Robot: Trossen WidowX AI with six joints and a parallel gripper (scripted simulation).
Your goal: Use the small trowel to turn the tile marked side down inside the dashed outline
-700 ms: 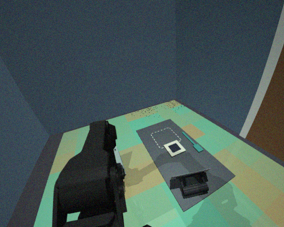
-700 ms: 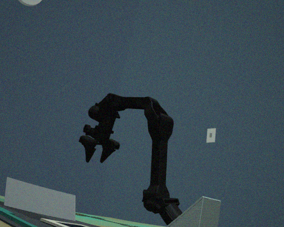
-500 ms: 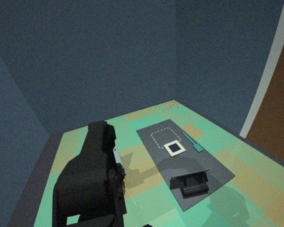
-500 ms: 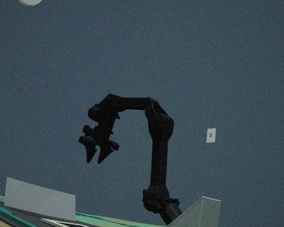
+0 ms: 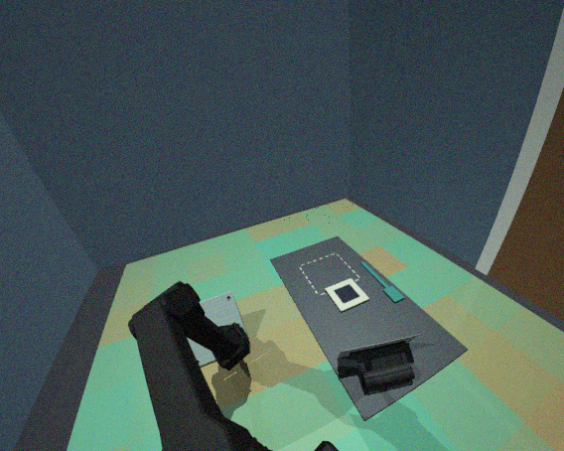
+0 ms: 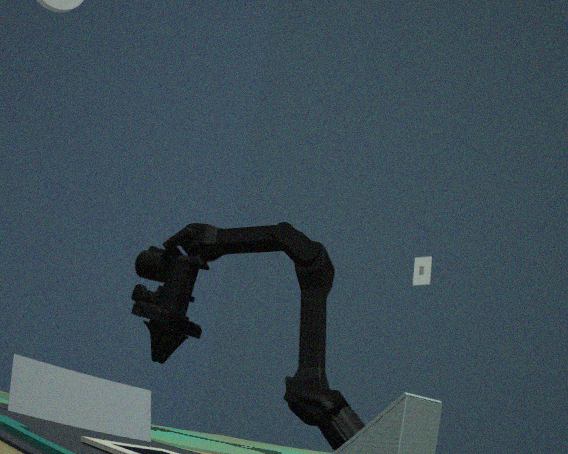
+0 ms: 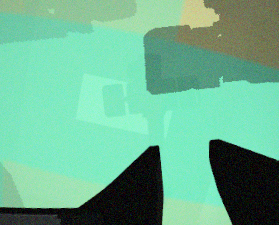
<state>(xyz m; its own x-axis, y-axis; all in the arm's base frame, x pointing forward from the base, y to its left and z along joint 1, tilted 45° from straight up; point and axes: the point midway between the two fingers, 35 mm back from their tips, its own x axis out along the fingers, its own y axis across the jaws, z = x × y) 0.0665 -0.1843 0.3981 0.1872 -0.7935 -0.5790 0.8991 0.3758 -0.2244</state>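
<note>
The tile is white-rimmed with a dark marked centre facing up. It lies on the grey mat at the near right corner of the dashed outline, mostly outside it. The teal trowel lies along the mat's right edge, apart from the tile. My gripper hangs high over the table, left of the mat and far from both. Its fingers stand close together with nothing between them.
A dark blocky object with a thin grey plate stands on the near end of the mat. A pale grey panel stands left of the mat behind my arm. Walls close the table at the back and left.
</note>
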